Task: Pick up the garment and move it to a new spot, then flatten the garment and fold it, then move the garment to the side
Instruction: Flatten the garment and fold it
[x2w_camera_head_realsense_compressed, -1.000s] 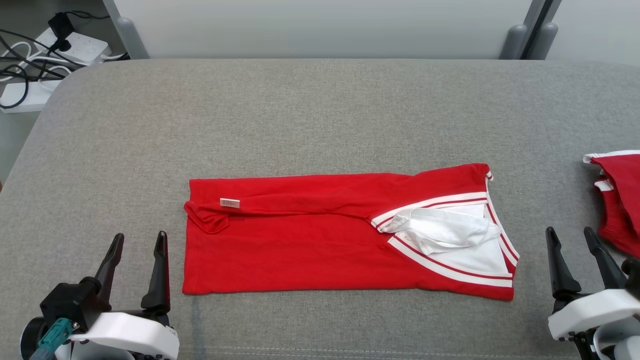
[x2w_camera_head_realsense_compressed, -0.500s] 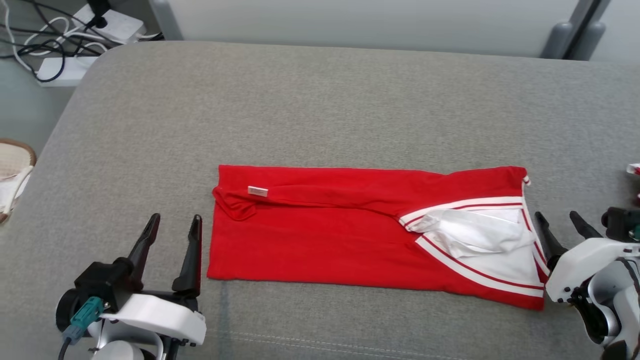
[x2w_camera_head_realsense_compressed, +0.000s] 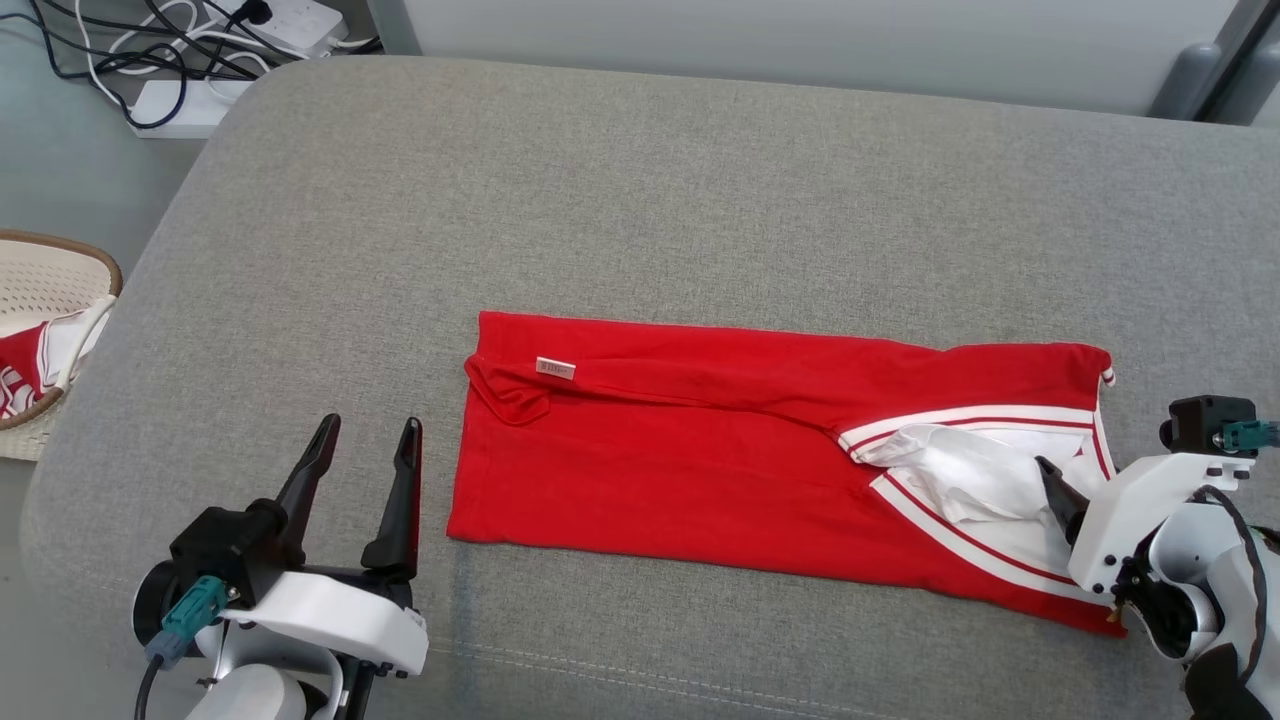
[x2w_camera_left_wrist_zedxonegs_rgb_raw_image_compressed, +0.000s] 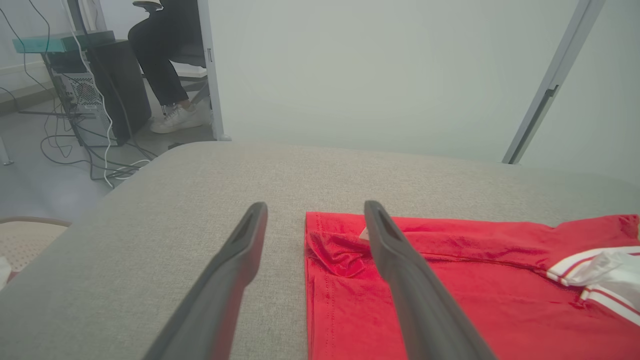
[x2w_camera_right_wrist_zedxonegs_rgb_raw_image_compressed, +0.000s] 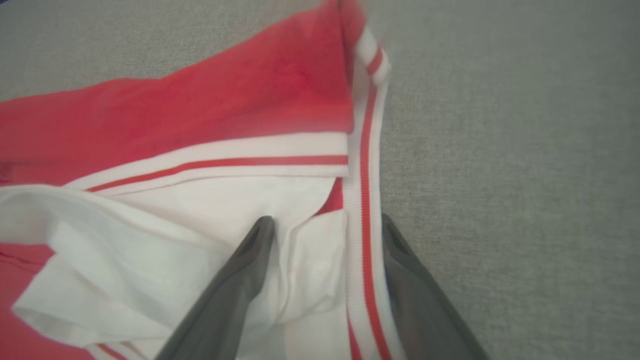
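The garment (x2w_camera_head_realsense_compressed: 700, 470) is red with white-and-red striped trim, folded into a long strip lying flat on the grey padded surface (x2w_camera_head_realsense_compressed: 640, 200). Its white inner fabric shows at the right end. My left gripper (x2w_camera_head_realsense_compressed: 370, 425) is open just off the garment's left edge, with nothing between its fingers. In the left wrist view the left gripper (x2w_camera_left_wrist_zedxonegs_rgb_raw_image_compressed: 315, 205) points past the garment's (x2w_camera_left_wrist_zedxonegs_rgb_raw_image_compressed: 450, 280) left corner. My right gripper (x2w_camera_head_realsense_compressed: 1060, 478) is at the garment's right end. In the right wrist view the right gripper (x2w_camera_right_wrist_zedxonegs_rgb_raw_image_compressed: 325, 220) is open, its fingers either side of the striped trim (x2w_camera_right_wrist_zedxonegs_rgb_raw_image_compressed: 362, 200).
A wicker basket (x2w_camera_head_realsense_compressed: 60, 255) holding red-and-white cloth stands on the floor to the left. A power strip and cables (x2w_camera_head_realsense_compressed: 200, 60) lie beyond the far left corner. A pale partition runs along the back. A seated person's legs (x2w_camera_left_wrist_zedxonegs_rgb_raw_image_compressed: 160, 60) and a computer tower show in the left wrist view.
The head camera has turned left, bringing the basket into view. My right gripper has moved in from beside the garment onto its striped right end. The left gripper has kept its place by the left edge.
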